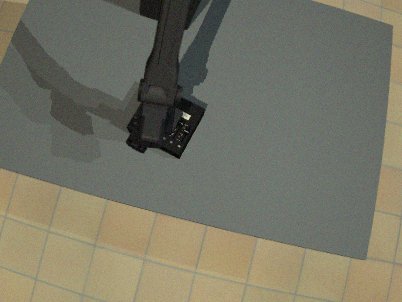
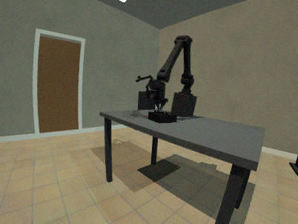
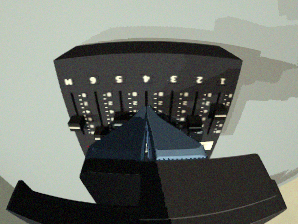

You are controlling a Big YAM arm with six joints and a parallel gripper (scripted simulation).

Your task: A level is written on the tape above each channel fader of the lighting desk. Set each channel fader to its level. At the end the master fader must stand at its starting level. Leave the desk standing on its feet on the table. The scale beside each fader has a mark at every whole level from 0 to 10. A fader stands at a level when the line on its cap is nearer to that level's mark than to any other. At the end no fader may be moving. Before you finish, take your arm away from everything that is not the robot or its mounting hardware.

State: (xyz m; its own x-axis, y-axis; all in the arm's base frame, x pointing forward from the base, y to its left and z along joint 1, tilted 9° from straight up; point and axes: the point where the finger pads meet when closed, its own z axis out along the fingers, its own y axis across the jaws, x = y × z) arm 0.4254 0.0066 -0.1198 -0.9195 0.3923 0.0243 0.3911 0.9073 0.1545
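Across most of the top view spans the grey table (image 1: 300, 150), with broad bare surface to the right and below. Left of centre stands the black lighting desk (image 1: 192, 127), well clear of every table edge, its long axis tilted, running upper right to lower left. Wrist view shows a row of tape labels above parallel faders (image 3: 75, 124); label figures are readable. The gripper (image 3: 148, 117) is fully closed, holding nothing, tips over the middle faders.

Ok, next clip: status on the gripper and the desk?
Gripper shut, holding nothing, tips down among the middle faders. Lighting desk flat on the table. Tape levels unreadable. Nothing in the way.
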